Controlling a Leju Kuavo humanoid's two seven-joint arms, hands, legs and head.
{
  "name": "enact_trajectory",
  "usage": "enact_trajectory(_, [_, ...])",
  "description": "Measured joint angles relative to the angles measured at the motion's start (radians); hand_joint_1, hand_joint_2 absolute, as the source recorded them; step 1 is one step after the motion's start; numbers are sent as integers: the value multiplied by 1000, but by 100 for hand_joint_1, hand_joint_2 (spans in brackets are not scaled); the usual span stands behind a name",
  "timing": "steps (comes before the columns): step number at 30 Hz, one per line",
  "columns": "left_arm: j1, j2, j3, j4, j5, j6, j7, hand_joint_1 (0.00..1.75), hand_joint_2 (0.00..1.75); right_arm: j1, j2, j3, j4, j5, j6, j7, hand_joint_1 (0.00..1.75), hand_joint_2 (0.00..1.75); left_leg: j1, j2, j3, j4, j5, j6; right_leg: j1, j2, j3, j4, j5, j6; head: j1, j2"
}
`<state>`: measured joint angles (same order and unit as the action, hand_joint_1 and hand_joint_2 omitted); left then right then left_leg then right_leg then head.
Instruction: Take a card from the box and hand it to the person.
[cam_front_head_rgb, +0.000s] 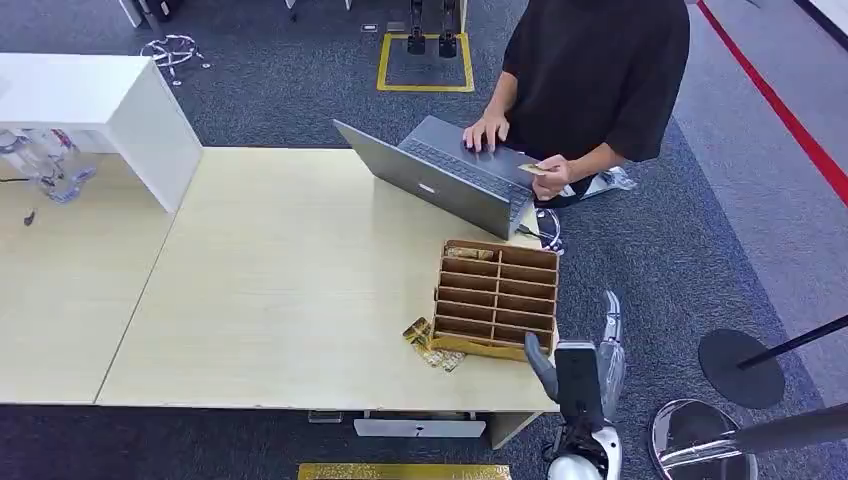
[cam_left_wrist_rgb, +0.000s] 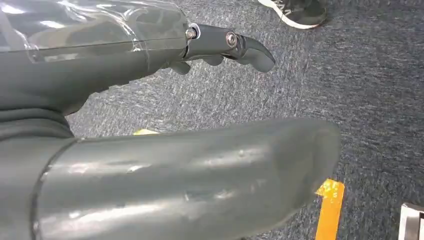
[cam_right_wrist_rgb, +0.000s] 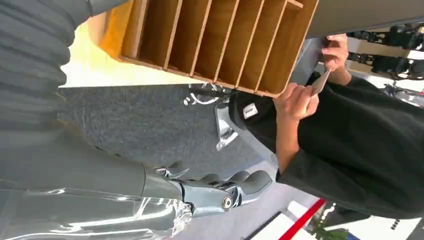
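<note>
At the near right corner of the pale wooden table (cam_front_head_rgb: 280, 290) sits the brown slatted cardboard box (cam_front_head_rgb: 497, 298), most of its compartments looking empty from the head view; one far slot may hold something gold, too small to be sure. Small gold-toned card (cam_front_head_rgb: 533, 169) is already pinched in the person's hand (cam_front_head_rgb: 553, 176), over the open grey laptop (cam_front_head_rgb: 450, 178), well apart from the box; right wrist view shows the same card (cam_right_wrist_rgb: 321, 81) between the person's fingers. So my read: handover is done or nearly so, and this is the retreat or reset phase. Right hand (cam_front_head_rgb: 585, 358) hangs just off the table edge beside the box, fingers loosely extended, holding nothing. Left hand (cam_left_wrist_rgb: 220, 45) is down over grey carpet, fingers apart, nothing in it. Few loose gold wrappers or cards (cam_front_head_rgb: 430, 343) lie on the table touching the box's near left corner. If another card is wanted, next move calls for the right hand to lift over the box rim and pick from a filled slot, without dragging the light box. No readable brand, label or text anywhere; laptop lid mark is illegible.
</note>
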<state>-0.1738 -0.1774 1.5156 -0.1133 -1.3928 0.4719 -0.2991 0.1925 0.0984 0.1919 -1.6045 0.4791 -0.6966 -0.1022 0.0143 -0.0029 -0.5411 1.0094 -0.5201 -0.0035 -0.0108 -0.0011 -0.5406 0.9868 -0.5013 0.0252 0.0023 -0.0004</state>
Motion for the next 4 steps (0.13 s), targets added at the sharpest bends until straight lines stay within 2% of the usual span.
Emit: enact_trajectory(4, [0,1,0,0,0,1,1,0,0,2,13,0,11,-19,0,-9,0,175,0,0,0,0,0,0,0,0,0,0,0,0,0,0])
